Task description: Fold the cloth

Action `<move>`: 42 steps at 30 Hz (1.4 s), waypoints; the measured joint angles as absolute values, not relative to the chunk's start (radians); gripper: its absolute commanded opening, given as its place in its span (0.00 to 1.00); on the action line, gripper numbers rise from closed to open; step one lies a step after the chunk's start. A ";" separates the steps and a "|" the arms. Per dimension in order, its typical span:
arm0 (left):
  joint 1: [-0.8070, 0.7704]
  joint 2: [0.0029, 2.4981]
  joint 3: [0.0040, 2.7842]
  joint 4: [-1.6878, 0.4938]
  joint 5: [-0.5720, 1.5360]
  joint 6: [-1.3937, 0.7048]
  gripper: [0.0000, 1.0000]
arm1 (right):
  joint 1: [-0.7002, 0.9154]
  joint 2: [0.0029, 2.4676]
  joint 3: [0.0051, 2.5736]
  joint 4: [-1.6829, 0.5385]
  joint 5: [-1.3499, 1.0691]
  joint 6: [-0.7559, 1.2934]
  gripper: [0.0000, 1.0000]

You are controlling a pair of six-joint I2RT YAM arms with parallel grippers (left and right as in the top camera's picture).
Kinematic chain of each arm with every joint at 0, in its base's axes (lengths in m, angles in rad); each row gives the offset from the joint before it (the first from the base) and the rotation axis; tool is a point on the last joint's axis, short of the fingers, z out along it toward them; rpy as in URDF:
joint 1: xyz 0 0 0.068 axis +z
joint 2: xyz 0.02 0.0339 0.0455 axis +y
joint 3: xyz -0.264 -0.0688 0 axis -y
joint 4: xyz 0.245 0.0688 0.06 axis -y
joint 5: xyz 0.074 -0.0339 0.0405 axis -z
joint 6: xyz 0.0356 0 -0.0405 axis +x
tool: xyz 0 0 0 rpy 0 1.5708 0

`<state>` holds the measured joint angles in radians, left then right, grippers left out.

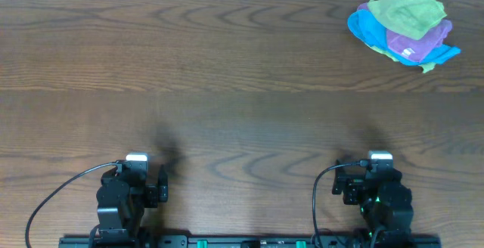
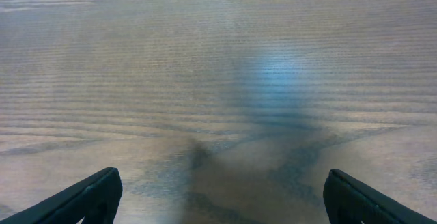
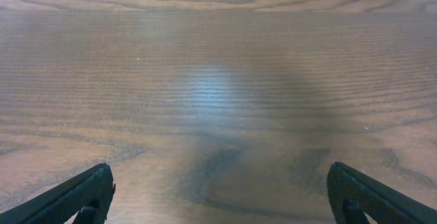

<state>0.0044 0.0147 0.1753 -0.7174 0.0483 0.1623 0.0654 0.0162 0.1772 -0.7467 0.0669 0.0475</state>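
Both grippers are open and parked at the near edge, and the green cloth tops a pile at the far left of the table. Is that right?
Not quite: the overhead view shows the green cloth at the far right, on top of the purple cloth and blue cloth. The left gripper and right gripper are open at the near edge, as stated.

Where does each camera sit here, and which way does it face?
Overhead: above the table, facing straight down; left arm, right arm at the near edge, green cloth far right.
Left wrist: on that arm, facing forward-down at wood; open left claw in bottom corners.
Right wrist: likewise, with open right claw.
Wrist views share: bare wood.
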 measured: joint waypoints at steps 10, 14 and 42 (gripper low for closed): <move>0.004 0.015 0.175 -0.717 0.048 0.162 0.95 | 0.065 0.019 0.177 -0.699 0.067 0.048 0.99; 0.004 0.015 0.175 -0.717 0.048 0.162 0.95 | 0.064 0.094 0.212 -0.673 0.072 0.053 0.99; 0.004 0.010 0.176 -0.718 0.048 0.162 0.95 | -0.150 1.401 1.341 -0.793 0.132 0.211 0.99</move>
